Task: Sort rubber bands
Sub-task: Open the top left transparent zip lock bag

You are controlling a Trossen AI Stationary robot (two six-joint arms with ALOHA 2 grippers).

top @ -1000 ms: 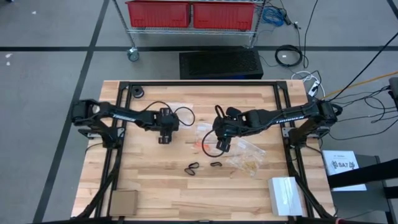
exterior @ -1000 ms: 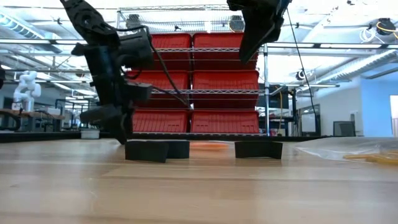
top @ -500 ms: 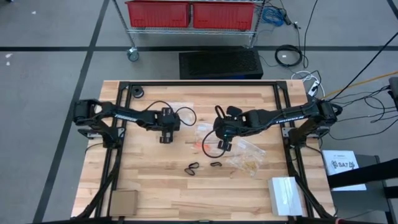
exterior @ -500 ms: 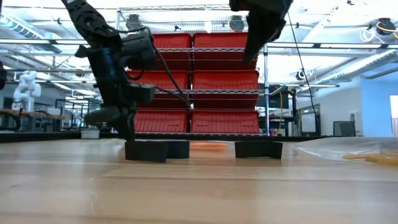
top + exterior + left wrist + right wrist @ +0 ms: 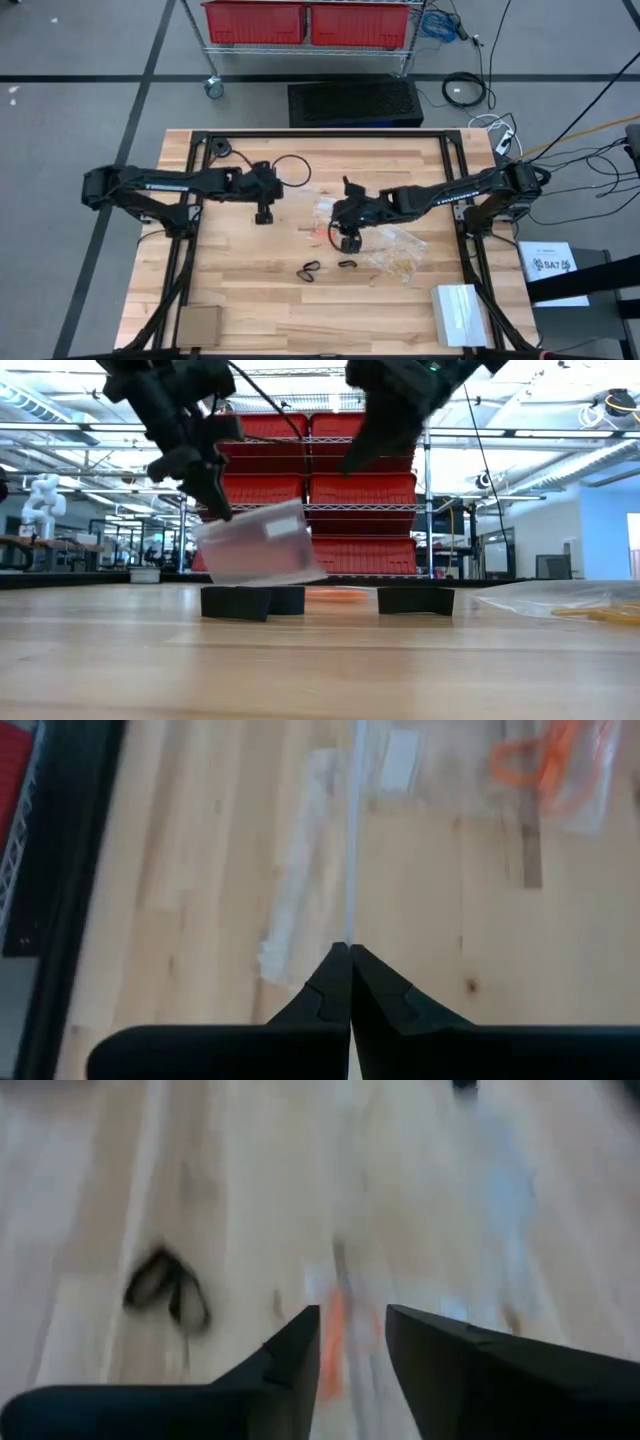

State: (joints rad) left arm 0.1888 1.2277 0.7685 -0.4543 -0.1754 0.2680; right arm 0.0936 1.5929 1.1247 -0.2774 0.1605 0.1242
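L gripper (image 5: 263, 214) sat over the far-left part of the wooden table (image 5: 240, 300), fingers (image 5: 330, 990) pressed together on the top edge of a clear plastic bag (image 5: 258, 545). In the low view the bag hung tilted, off the tabletop, w/ its lower edge above the black blocks (image 5: 252, 601) in front of it. L wrist view showed the bag edge-on as a thin line running up from the closed tips.

R gripper (image 5: 347, 240) was near table centre, well above the surface, fingers (image 5: 290, 1355) apart w/ a narrow gap. Through that gap lay an orange-red rubber band (image 5: 335, 1342), blurred; in the high view the orange-red band (image 5: 318, 231) sat just left of the R gripper. A black band pair (image 5: 168, 1288) lay well off to one side of the fingers.

On the table, toward the near edge from the R gripper: two black rubber bands (image 5: 309, 269) and (image 5: 346, 264), close together, not touching, on bare wood. Pale tan bands (image 5: 402, 266) sat inside a clear bag (image 5: 398, 250) on the right of centre, partly under the R arm.

Free room: broad bare wood across the near-left quarter, apart from a brown cardboard square (image 5: 198, 324) at the near-left corner. A white box (image 5: 458, 314) sat at the near-right corner, inside the edge. Black frame rails (image 5: 183, 260) ran along both side edges. The two grippers were well apart.
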